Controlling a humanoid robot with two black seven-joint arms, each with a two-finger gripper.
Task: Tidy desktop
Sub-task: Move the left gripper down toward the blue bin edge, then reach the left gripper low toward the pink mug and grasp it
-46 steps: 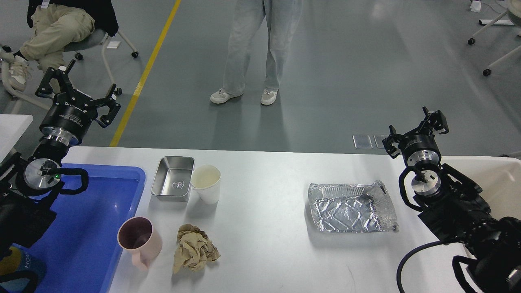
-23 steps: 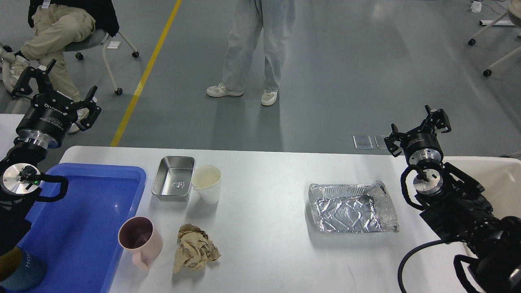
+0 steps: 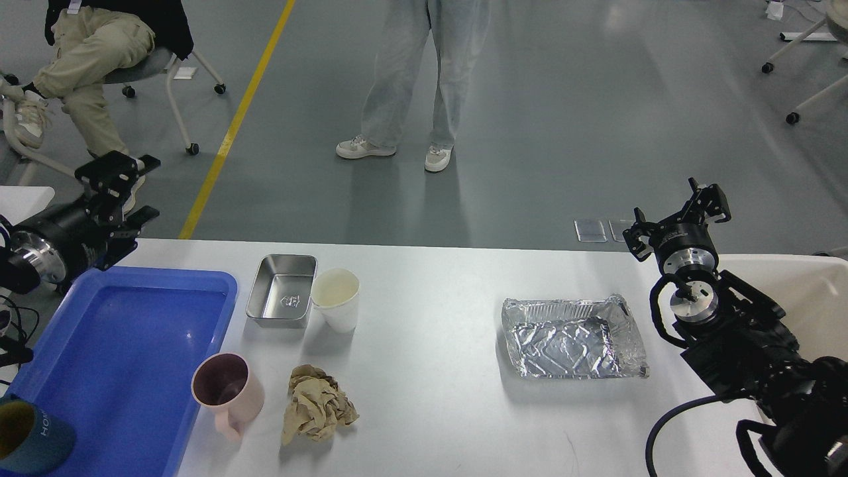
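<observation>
Fingers of the left gripper (image 3: 122, 189) stand apart and hold nothing, past the far left corner of the desktop (image 3: 430, 397), beyond a blue tray (image 3: 119, 344). On the desktop lie a steel pan (image 3: 281, 290), paper cup (image 3: 336, 299), pink mug (image 3: 226, 391), crumpled paper (image 3: 317, 404) and foil tray (image 3: 573, 338). Right gripper (image 3: 677, 213) hangs spread and empty off the far right edge.

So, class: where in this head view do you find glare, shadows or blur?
Head view: glare spots on the blue tray and crinkled foil tray; soft shadows beneath the paper cup and pink mug on the desktop; everything reads sharp, without obvious blur.
</observation>
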